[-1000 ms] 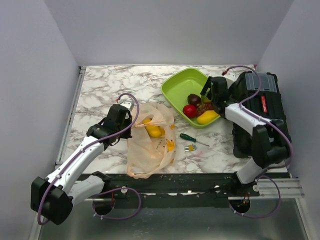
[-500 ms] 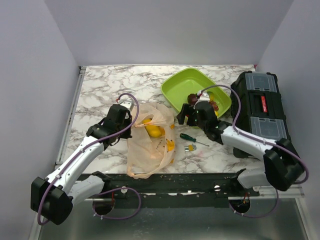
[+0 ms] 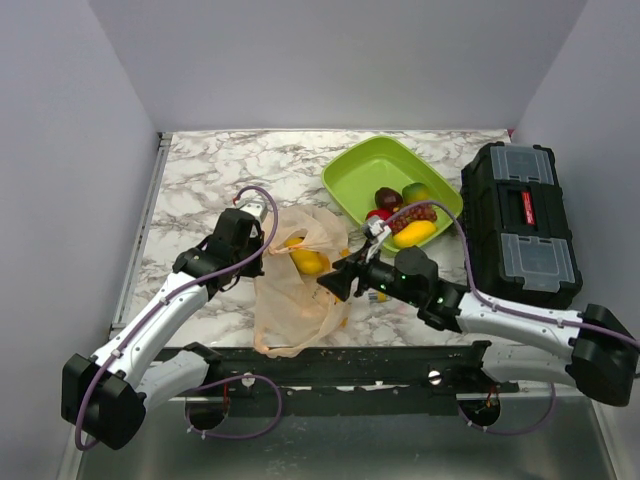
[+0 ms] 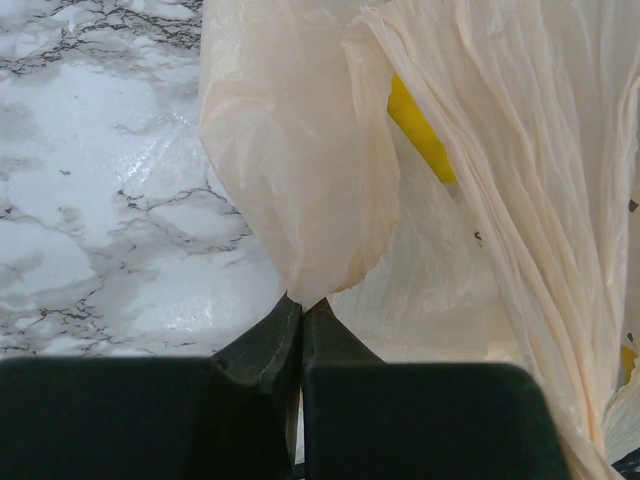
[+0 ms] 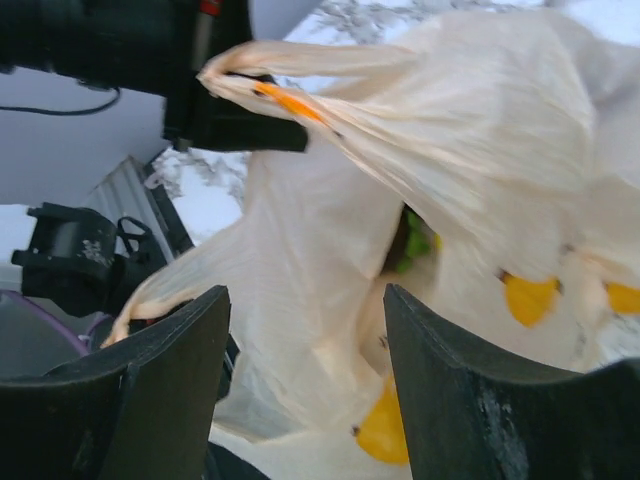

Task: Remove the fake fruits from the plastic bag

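The peach plastic bag (image 3: 296, 300) lies crumpled on the marble table, in front of the left arm. My left gripper (image 3: 262, 238) is shut on the bag's upper left edge; in the left wrist view the closed fingertips (image 4: 300, 303) pinch a fold of the bag (image 4: 300, 150). A yellow fruit (image 3: 308, 262) shows inside the bag, also in the left wrist view (image 4: 422, 133). My right gripper (image 3: 328, 285) is open and empty at the bag's right side. In the right wrist view its gripper (image 5: 305, 310) faces the bag (image 5: 330, 230).
The lime-green tray (image 3: 345, 170) at the back right holds a dark plum (image 3: 388, 197), a red apple (image 3: 378, 214), a yellow fruit (image 3: 415, 234) and other pieces. A black toolbox (image 3: 520, 225) stands at the right edge. My right arm covers the screwdriver's spot.
My right arm has swung from the green tray down and left to the bag's right side, its gripper open. My left gripper has kept its hold on the bag.
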Controlling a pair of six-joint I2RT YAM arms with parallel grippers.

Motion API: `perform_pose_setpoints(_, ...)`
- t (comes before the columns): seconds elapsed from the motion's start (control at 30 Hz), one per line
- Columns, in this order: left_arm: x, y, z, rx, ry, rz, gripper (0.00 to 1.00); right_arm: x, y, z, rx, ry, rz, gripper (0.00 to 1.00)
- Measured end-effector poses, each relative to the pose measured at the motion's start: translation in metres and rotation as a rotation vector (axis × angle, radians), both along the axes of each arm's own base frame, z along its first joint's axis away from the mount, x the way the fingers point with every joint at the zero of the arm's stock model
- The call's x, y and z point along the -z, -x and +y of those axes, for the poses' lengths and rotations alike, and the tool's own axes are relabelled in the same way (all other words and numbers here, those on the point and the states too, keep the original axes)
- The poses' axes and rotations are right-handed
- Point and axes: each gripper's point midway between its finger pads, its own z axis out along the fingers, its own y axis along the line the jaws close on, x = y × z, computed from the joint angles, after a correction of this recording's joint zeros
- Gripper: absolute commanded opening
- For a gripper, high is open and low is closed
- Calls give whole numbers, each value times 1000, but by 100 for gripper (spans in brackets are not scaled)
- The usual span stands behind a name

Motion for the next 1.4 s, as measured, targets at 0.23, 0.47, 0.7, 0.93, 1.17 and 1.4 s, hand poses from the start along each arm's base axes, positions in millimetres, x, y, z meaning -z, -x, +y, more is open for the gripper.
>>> perform_pose_setpoints(0.23, 0, 0, 1, -4, 2, 1, 0, 16, 3, 66, -119, 48, 11, 44)
perform_pose_setpoints(0.47, 0, 0, 1, -4, 2, 1, 0, 53, -16, 81, -47, 147, 54, 37)
perform_pose_setpoints(0.7, 0, 0, 1, -4, 2, 1, 0, 61, -56, 75, 151, 242, 18, 33)
perform_pose_setpoints(0.93, 0, 0, 1, -4, 2, 2, 0, 93, -68, 62, 238, 349, 29, 33)
perform_pose_setpoints(1.17, 0, 0, 1, -3, 3, 3, 0, 110, -90, 59, 350, 441, 23, 44)
perform_pose_setpoints(1.4, 0, 0, 1, -2, 3, 4, 0, 115, -99, 67, 361, 466, 11, 69)
